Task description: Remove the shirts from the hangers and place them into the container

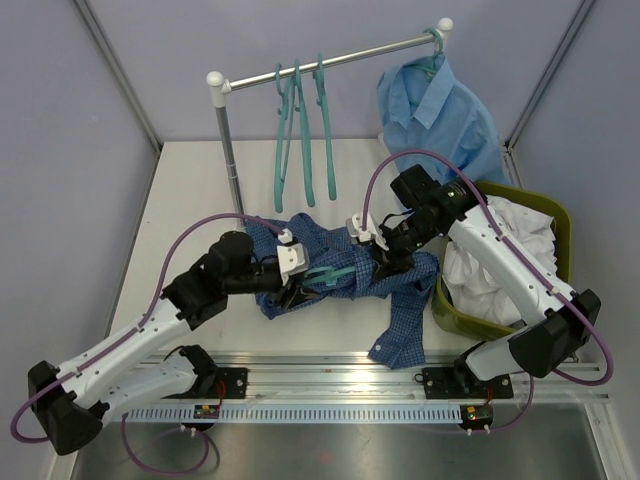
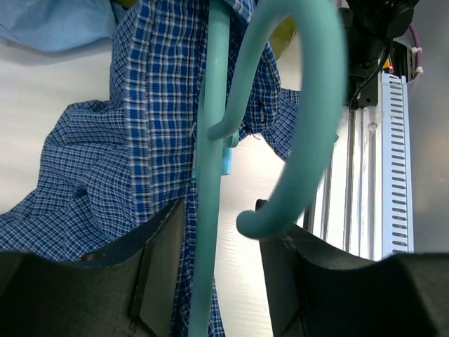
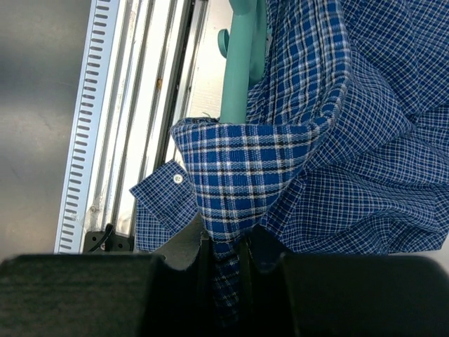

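The dark blue small-check shirt (image 1: 400,290) hangs crumpled above the table between my arms, with a teal hanger (image 1: 330,274) still in it. My left gripper (image 1: 300,290) straddles that hanger (image 2: 210,140): the stem runs between the jaws next to the left finger (image 2: 165,260), and the hook tip (image 2: 256,223) rests against the right finger. A gap shows between them, so the jaws stand open. My right gripper (image 3: 226,242) is shut on a fold of the check shirt (image 3: 238,175). The olive-green container (image 1: 558,215) at the right holds a white shirt (image 1: 500,260).
A silver rail (image 1: 330,62) on a post (image 1: 230,150) crosses the back and carries several bare teal hangers (image 1: 300,130). A light blue shirt (image 1: 435,110) hangs at its right end. A slotted aluminium track (image 1: 330,410) runs along the near edge.
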`<state>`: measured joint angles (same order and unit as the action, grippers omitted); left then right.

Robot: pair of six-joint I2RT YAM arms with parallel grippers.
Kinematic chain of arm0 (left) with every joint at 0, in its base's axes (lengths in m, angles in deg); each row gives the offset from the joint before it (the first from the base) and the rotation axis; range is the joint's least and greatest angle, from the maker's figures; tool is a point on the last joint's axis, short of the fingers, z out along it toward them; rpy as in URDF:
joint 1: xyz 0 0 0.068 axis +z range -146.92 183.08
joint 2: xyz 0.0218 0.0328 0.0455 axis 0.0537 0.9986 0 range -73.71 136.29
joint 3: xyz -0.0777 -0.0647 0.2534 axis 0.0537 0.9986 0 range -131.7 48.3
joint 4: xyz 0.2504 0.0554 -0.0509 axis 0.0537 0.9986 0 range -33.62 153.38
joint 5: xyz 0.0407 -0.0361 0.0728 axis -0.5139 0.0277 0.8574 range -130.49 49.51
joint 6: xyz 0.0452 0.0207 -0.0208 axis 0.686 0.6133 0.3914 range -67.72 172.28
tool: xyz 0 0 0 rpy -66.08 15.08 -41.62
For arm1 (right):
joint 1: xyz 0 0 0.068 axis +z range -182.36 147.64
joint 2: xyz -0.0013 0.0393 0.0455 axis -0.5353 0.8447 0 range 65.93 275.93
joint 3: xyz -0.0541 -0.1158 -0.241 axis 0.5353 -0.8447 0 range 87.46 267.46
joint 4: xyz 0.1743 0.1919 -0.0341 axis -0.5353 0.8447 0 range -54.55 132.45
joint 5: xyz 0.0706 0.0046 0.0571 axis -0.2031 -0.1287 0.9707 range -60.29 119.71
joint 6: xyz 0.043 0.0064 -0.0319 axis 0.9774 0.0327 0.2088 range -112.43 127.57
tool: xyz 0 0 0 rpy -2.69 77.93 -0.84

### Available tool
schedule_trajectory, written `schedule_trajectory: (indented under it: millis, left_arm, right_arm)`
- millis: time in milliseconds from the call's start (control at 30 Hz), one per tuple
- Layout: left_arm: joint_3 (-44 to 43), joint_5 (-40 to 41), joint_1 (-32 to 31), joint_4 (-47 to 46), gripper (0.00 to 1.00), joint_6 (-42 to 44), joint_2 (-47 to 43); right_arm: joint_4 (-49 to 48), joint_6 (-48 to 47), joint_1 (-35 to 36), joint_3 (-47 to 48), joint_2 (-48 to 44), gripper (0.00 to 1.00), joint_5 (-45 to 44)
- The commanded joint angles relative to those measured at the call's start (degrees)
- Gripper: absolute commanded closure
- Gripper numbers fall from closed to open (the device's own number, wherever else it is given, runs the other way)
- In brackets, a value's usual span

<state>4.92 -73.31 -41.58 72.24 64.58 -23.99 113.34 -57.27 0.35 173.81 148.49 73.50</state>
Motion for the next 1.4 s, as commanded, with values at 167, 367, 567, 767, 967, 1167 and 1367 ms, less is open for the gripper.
schedule_trajectory:
  millis: [167, 367, 567, 767, 967, 1167, 1367]
  left_arm:
    - [-0.75, -1.29, -0.25, -3.02, 0.66, 0.54, 1.79]
    - [-0.57, 0.56, -0.16, -5.13, 1.00, -2.62, 1.00]
    - [-0.57, 5.39, -0.07, -4.70, 1.00, -9.72, -0.41]
    - [0.31, 9.78, 0.37, -2.76, 1.00, -22.19, 0.91]
    - [0.05, 14.80, 0.63, -5.30, 1.00, -38.44, 1.88]
    - [-2.41, 16.47, 0.54, -9.96, 1.00, -50.33, 3.90]
    - [-6.19, 16.03, -0.07, -10.76, 1.00, -52.11, 7.15]
  right_arm:
    - [9.21, -2.92, 0.95, 5.41, -0.48, 1.00, 6.66]
    - [7.20, -0.91, 0.95, 4.53, -0.39, 0.90, 5.08]
    - [-1.50, 13.66, 0.87, 6.99, -1.79, 0.28, -4.75]
    - [-10.55, 27.64, -3.61, 11.47, -5.74, 0.01, -11.79]
    - [-16.53, 38.81, -5.37, 5.26, -7.94, 0.00, -2.50]
    - [-24.97, 47.34, -5.37, -2.50, -8.12, 0.01, -7.22]
    - [-27.88, 53.59, -4.06, 4.00, -3.48, 0.03, -14.52]
